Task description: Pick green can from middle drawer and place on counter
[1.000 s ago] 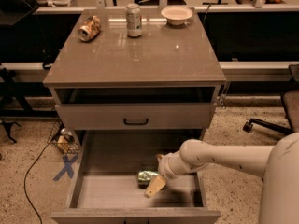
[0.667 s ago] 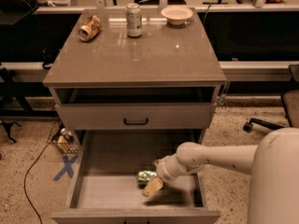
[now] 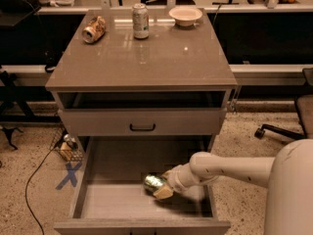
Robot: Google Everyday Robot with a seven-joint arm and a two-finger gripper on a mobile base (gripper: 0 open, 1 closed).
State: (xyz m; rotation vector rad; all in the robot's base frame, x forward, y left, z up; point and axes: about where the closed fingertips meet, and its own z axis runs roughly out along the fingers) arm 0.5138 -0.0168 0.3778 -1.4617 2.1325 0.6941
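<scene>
The green can [image 3: 153,182] lies on its side on the pale floor of the open middle drawer [image 3: 110,202], near its middle. My gripper [image 3: 164,185] reaches in from the right on a white arm and sits right against the can's right end, low inside the drawer. The can's right end is hidden behind the gripper. The counter [image 3: 146,62] is the glossy grey-brown top of the cabinet, above the drawers.
On the counter's back edge stand a dented orange-tan can [image 3: 94,29], a taller silver can [image 3: 140,20] and a white bowl [image 3: 185,15]. The upper drawer [image 3: 142,122] with a black handle juts out above the middle drawer. An office chair base [image 3: 274,129] is at the right.
My gripper has moved a little down in the drawer, closing in on the green can. The can has stayed in about the same place.
</scene>
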